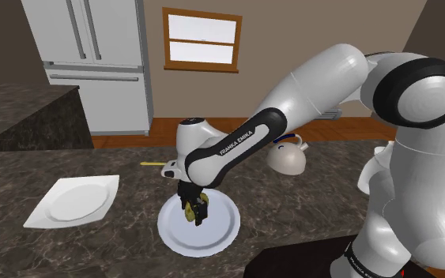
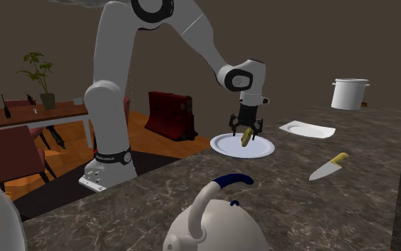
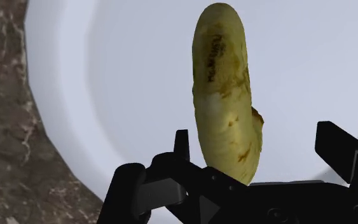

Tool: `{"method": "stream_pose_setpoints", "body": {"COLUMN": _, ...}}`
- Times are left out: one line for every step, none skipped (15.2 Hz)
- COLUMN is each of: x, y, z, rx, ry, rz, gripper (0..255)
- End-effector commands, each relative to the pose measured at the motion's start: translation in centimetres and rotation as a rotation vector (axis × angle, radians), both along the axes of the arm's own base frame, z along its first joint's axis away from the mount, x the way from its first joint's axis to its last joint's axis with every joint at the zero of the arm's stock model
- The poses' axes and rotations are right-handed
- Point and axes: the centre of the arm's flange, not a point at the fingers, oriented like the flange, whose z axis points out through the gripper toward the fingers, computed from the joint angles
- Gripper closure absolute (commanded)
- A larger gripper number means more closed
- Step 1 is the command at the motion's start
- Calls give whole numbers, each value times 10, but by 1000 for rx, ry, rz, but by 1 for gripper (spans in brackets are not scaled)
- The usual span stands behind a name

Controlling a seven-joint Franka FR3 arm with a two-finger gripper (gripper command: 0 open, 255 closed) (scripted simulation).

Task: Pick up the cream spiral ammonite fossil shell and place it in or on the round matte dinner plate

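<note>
**A:** Wrist view. We log the shell (image 3: 225, 95) edge-on: a yellowish-cream rounded lump with brown mottling. We cannot read its spiral from this side.

**B:** Agreed. The end effector (image 1: 194, 212) has its fingers spread wider than the shell. One finger sits just beside it and the other stands apart, so we record nothing gripped.

**A:** Beneath it is the round plate (image 3: 139, 76), smooth, matte and pale with a shallow rim. Past the rim is the dark, veined stone table (image 3: 6, 127).

**B:** The second exterior view adds the shell's tilt, low over the plate's middle. We cannot tell whether its lower end touches the plate.

**A:** There we also note a yellow-handled knife (image 2: 328, 166) and a white kettle (image 2: 213, 221), cut off by the frame edge. The shoulder view gives a square white plate (image 1: 74, 199) near the round one.
</note>
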Motion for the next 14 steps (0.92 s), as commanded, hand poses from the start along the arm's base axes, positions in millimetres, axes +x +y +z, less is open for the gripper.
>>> {"method": "stream_pose_setpoints", "body": {"x": 0, "y": 0, "z": 0, "rx": 0, "ry": 0, "rz": 0, "gripper": 0}}
{"method": "stream_pose_setpoints", "body": {"x": 0, "y": 0, "z": -2, "rx": 0, "ry": 0, "rz": 0, "gripper": 0}}
{"method": "stream_pose_setpoints", "body": {"x": 1, "y": -1, "z": 11, "rx": 0, "ry": 0, "rz": 0, "gripper": 0}}
{"method": "stream_pose_setpoints", "body": {"x": 2, "y": -2, "z": 24, "rx": 0, "ry": 0, "rz": 0, "gripper": 0}}
{"method": "stream_pose_setpoints", "body": {"x": 4, "y": -2, "z": 38, "rx": 0, "ry": 0, "rz": 0, "gripper": 0}}
{"method": "stream_pose_setpoints", "body": {"x": 5, "y": -3, "z": 48, "rx": 0, "ry": 0, "rz": 0, "gripper": 0}}
{"method": "stream_pose_setpoints", "body": {"x": 5, "y": -3, "z": 48, "rx": 0, "ry": 0, "rz": 0, "gripper": 0}}
{"method": "stream_pose_setpoints", "body": {"x": 5, "y": -3, "z": 48, "rx": 0, "ry": 0, "rz": 0, "gripper": 0}}
{"method": "stream_pose_setpoints", "body": {"x": 5, "y": -3, "z": 48, "rx": 0, "ry": 0, "rz": 0, "gripper": 0}}
{"method": "stream_pose_setpoints", "body": {"x": 5, "y": -3, "z": 48, "rx": 0, "ry": 0, "rz": 0, "gripper": 0}}
{"method": "stream_pose_setpoints", "body": {"x": 5, "y": -3, "z": 48, "rx": 0, "ry": 0, "rz": 0, "gripper": 0}}
{"method": "stream_pose_setpoints", "body": {"x": 5, "y": -3, "z": 48, "rx": 0, "ry": 0, "rz": 0, "gripper": 0}}
{"method": "stream_pose_setpoints", "body": {"x": 5, "y": -3, "z": 48, "rx": 0, "ry": 0, "rz": 0, "gripper": 0}}
{"method": "stream_pose_setpoints", "body": {"x": 5, "y": -3, "z": 48, "rx": 0, "ry": 0, "rz": 0, "gripper": 0}}
